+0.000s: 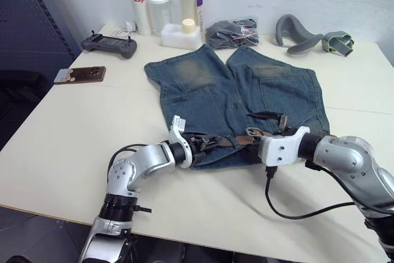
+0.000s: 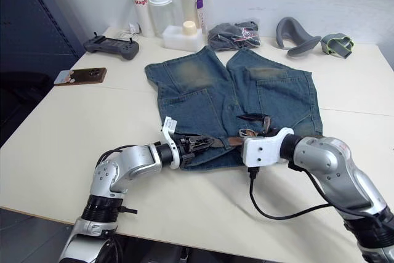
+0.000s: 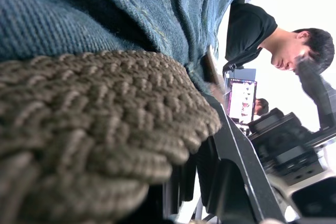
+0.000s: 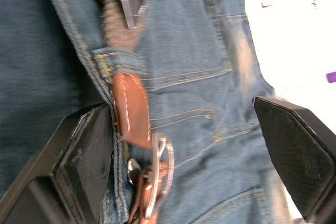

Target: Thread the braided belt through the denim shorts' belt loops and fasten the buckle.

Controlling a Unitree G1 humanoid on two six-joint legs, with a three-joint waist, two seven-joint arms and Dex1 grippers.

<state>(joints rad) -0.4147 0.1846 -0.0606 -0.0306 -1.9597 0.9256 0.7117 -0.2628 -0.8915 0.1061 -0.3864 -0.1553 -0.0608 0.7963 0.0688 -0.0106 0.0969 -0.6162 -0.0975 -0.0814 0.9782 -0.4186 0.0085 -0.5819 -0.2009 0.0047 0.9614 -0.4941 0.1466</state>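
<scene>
The right end effector (image 4: 194,150) is spread wide, its two black fingers (image 4: 79,156) set well apart over the waistband of the denim shorts (image 1: 234,97); one finger lies just beside the belt's plain brown tip (image 4: 131,109), nothing being grasped. The left end effector (image 1: 198,145) is placed at the waistband's left portion with the braided belt (image 3: 89,129) pressed close against it; it is clenched on the belt. The shorts are laid flat on the pale surface (image 1: 74,127), waistband toward the robot, faded yellowish patches visible on both legs. The dark-brown woven belt is seen running along the waistband between the two end effectors. Its brown tip emerges from under a belt loop (image 4: 111,61), and the buckle (image 4: 157,177), a silver frame, lies just beside that tip. On a white bottle (image 1: 136,1) at the far edge, red lettering reading "Ragio" is partly legible.
</scene>
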